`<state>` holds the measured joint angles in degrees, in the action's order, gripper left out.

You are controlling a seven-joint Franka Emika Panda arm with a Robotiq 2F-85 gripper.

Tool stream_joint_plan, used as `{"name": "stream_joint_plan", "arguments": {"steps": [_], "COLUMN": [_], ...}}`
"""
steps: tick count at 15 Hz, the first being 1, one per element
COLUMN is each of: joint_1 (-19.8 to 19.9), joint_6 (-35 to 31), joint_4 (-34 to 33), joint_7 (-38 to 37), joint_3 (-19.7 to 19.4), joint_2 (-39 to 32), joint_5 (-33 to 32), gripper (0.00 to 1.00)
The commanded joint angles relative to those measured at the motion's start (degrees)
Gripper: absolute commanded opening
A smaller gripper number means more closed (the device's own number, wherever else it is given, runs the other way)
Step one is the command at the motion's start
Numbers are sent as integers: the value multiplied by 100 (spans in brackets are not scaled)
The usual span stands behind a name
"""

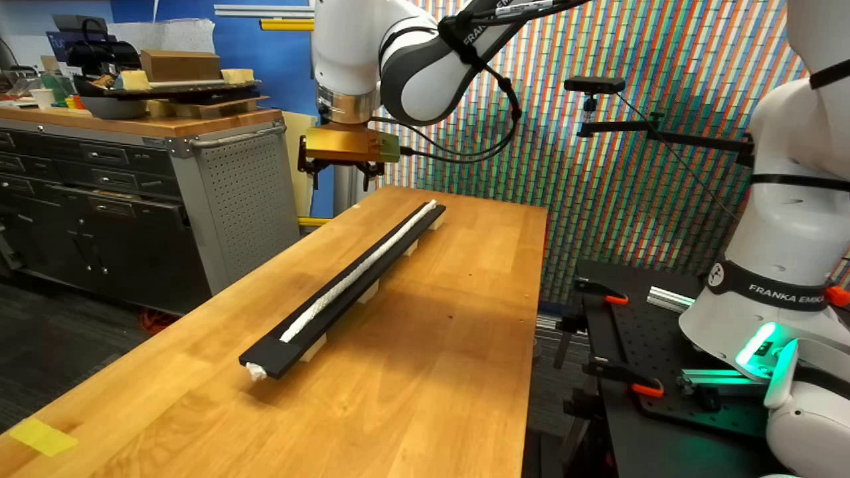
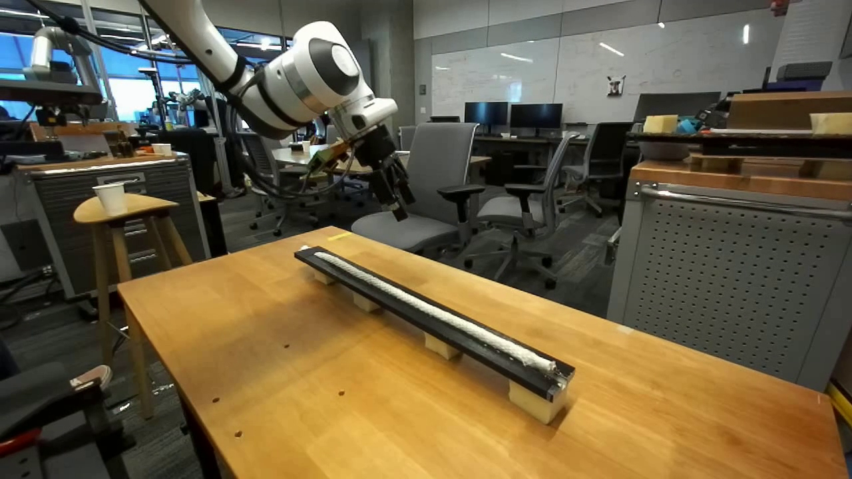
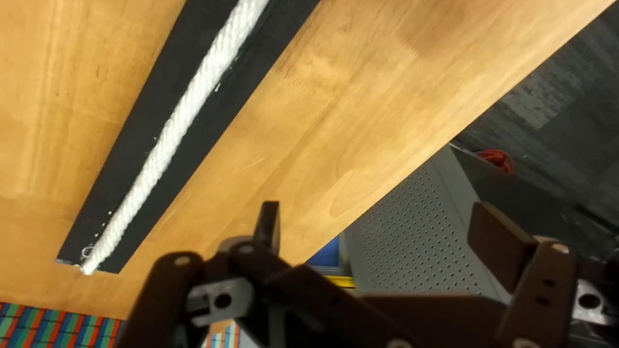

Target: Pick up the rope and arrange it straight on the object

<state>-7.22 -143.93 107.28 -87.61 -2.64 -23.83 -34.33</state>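
Note:
The white rope point(image 1: 358, 271) lies nearly straight along the top of the long black bar point(image 1: 271, 353). The rope point(image 2: 426, 307) and bar point(image 2: 399, 308) also show in an exterior view. A small white tuft point(image 1: 255, 372) shows at one bar end, past a short black stretch; how it joins the rope is unclear. In the wrist view the rope point(image 3: 179, 121) overhangs the bar point(image 3: 222, 106) slightly at its lower end. My gripper point(image 1: 340, 184) is open and empty, high above the table edge, beside and apart from the bar; it also shows in the other views point(image 2: 403, 206) point(image 3: 385, 237).
Pale blocks point(image 2: 536, 402) hold the bar above the wooden table point(image 1: 458, 385). A grey perforated cabinet point(image 1: 246, 192) stands beyond the table edge. A second arm point(image 1: 790, 199) stands on a black bench. Grey chairs point(image 2: 439, 159) stand beyond the table.

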Motion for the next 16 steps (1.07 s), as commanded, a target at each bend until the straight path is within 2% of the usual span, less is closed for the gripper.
{"name": "stream_joint_plan", "arguments": {"steps": [1, 8, 16], "joint_1": [-138, -319, -361], "joint_6": [61, 240, 1737], "joint_4": [311, 1191, 1601], "joint_7": [1045, 2938, 4275], "joint_3": [118, 621, 966], "joint_2": [376, 1419, 2591], "joint_5": [297, 1394, 1817], "gripper": [100, 100, 100]}}
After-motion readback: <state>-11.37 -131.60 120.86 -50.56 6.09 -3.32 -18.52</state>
